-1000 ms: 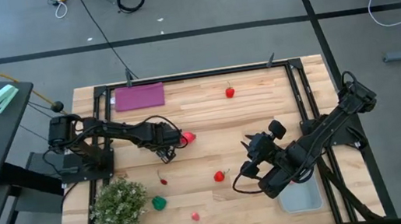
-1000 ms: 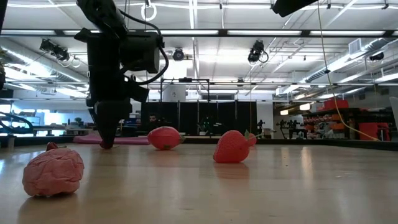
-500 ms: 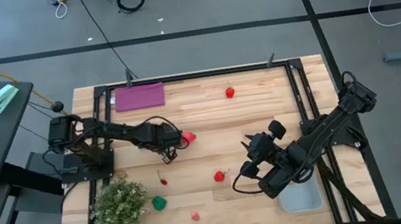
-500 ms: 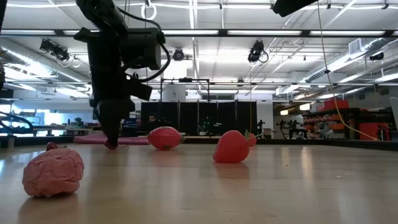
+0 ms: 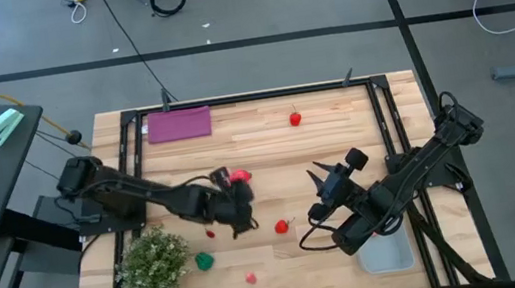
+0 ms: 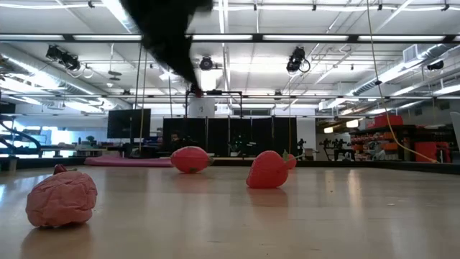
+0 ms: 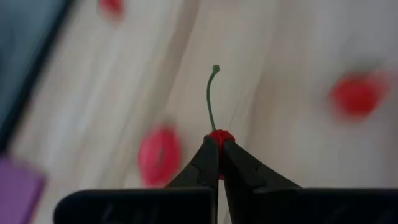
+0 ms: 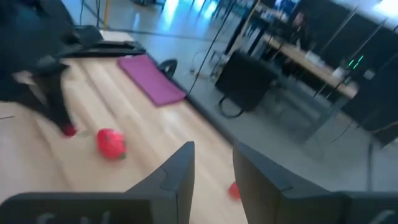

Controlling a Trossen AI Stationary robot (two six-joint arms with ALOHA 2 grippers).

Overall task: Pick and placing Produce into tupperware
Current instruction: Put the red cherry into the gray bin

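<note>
My left gripper (image 5: 245,218) hangs over the table's middle, shut on a small red cherry (image 7: 219,137) with a green stem (image 7: 210,93). The low view shows this gripper (image 6: 192,85) well above the tabletop. My right gripper (image 8: 211,168) stands open and empty at the right (image 5: 325,181), next to the clear tupperware (image 5: 389,252). Loose produce lies on the wood: a strawberry (image 5: 281,226), a pink-red piece (image 5: 241,177), a red piece (image 5: 295,116), a tiny red piece (image 5: 211,233), a green piece (image 5: 203,261) and a pink piece (image 5: 251,278). My left gripper pinches the cherry's red body (image 7: 219,134) between its two fingertips, coming from above with the fingers pointing down. The stem sticks out past the tips. The cherry is lifted clear of the table.
A bushy pale-green plant (image 5: 153,262) stands at the near left. A flat purple rectangle (image 5: 179,125) lies at the far left. A black frame (image 5: 251,95) runs round the tabletop. In the low view a pink lumpy piece (image 6: 61,200) lies nearest the camera.
My left gripper has risen from the tabletop with the cherry and swung toward the table's right and near edges. The cherry, which lay on the wood, now hangs clear of it. The other produce has stayed in place.
</note>
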